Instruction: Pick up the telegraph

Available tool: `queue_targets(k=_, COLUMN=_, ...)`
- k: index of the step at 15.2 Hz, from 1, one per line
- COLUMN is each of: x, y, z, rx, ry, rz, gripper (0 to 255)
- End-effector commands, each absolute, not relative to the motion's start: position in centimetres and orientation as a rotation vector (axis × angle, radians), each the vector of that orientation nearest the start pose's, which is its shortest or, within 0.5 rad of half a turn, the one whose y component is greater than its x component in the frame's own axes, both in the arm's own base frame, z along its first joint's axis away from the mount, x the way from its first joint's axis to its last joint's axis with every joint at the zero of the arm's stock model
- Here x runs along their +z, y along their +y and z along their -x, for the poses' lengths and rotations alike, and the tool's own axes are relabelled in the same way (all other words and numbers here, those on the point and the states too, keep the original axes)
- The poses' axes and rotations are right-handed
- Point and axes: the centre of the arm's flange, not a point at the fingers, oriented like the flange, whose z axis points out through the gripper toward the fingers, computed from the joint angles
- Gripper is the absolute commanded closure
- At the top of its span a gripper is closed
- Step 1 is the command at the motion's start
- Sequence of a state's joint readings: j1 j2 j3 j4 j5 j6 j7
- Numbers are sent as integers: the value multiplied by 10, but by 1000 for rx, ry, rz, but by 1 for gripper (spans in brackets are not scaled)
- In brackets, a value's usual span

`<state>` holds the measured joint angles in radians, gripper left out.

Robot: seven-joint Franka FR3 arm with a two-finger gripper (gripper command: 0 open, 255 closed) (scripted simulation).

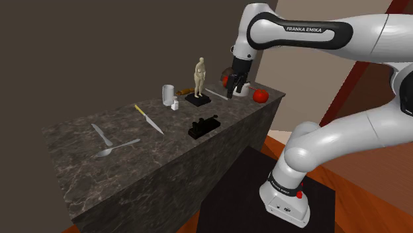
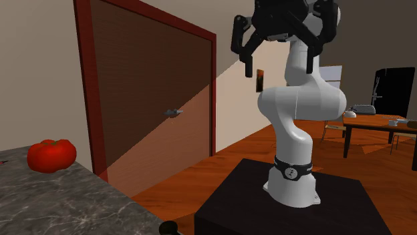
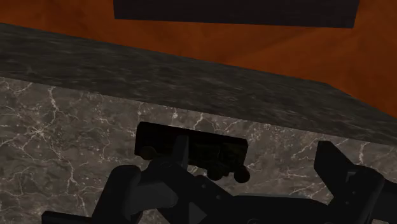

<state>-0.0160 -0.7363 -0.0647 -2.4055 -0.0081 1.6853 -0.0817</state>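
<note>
Well beyond parted fingers (image 3: 337,170), telegraph (image 3: 213,146)

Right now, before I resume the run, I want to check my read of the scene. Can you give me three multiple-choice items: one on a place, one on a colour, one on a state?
1. The telegraph sits on: A the floor; B the counter; C the stand.
2. The tomato is: A green; B yellow; C red.
3. The gripper is: A open, holding nothing; B shut on the telegraph; C shut on the tomato.

Answers:
1 B: it rests on the counter near its edge.
2 C: it is red in both exterior views.
3 A: in the wrist view the fingers stand apart, clear of the telegraph.
</note>
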Motion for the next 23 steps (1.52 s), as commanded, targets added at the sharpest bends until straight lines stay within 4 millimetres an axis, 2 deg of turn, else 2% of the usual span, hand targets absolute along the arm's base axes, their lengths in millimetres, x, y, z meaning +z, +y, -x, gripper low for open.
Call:
queue_targets(k=1, x=561, y=-32, z=-328, rx=-27, ry=-28, rz=3107, gripper=0)
queue_targets(k=9, x=486, y=-44, z=-411, rx=70, ry=-375, rz=3087, gripper=0)
queue_targets(k=18, x=396, y=-37, z=-500, rx=178, ry=-759, rz=3015, gripper=0)
queue_targets(k=23, x=370, y=-36, z=-504, rx=184, ry=-779, rz=3010, gripper=0)
